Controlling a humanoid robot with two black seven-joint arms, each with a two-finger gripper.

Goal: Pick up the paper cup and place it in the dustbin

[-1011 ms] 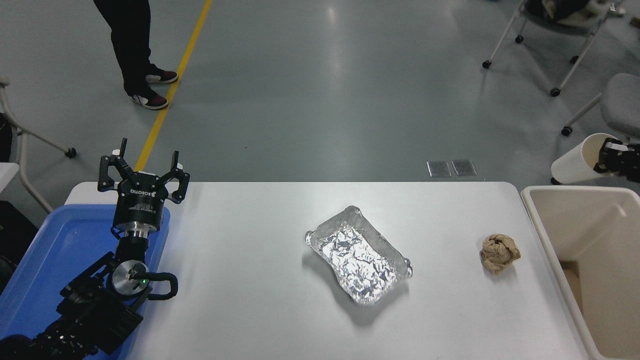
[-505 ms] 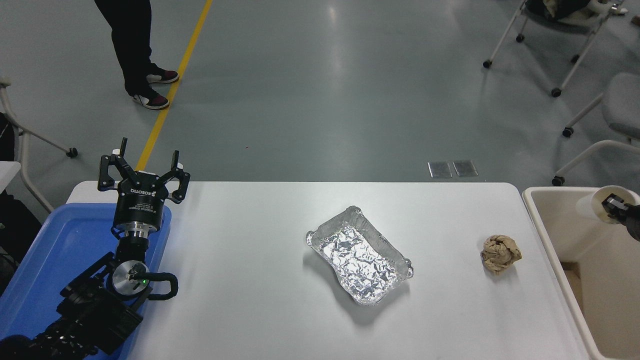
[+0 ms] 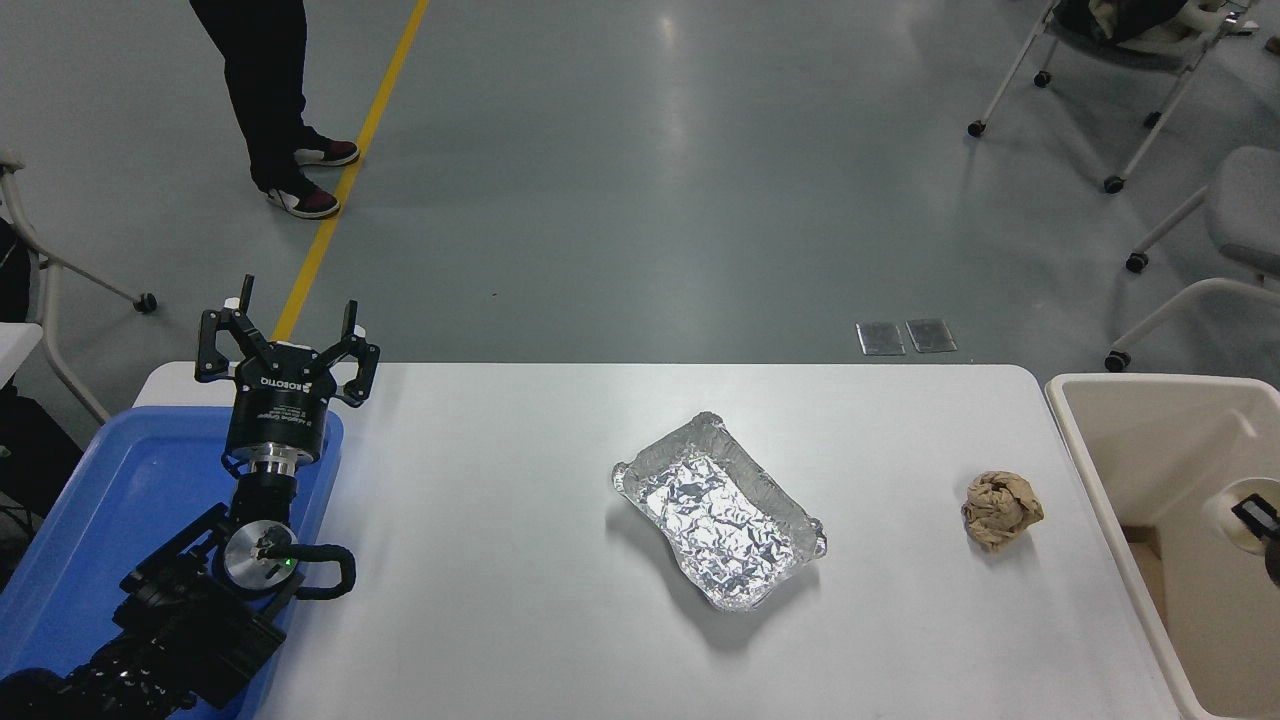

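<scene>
The paper cup [image 3: 1243, 512] sat inside the dustbin [image 3: 1140, 385], near the picture's right edge, mouth toward the camera; the right gripper [image 3: 1262, 522] was clamped on its rim, a finger inside. Released crookedly, the cup could snag on that finger; the left gripper [image 3: 285, 345], fingers apart, was parked at the table's [image 3: 520, 640] left edge.

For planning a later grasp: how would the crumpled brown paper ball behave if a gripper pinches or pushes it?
The brown paper ball is creased and lumpy, so it probably squashes under a pinch. It looks light, likely sliding on the smooth white table. Its uneven shape suggests only short, wobbly rolling.
</scene>
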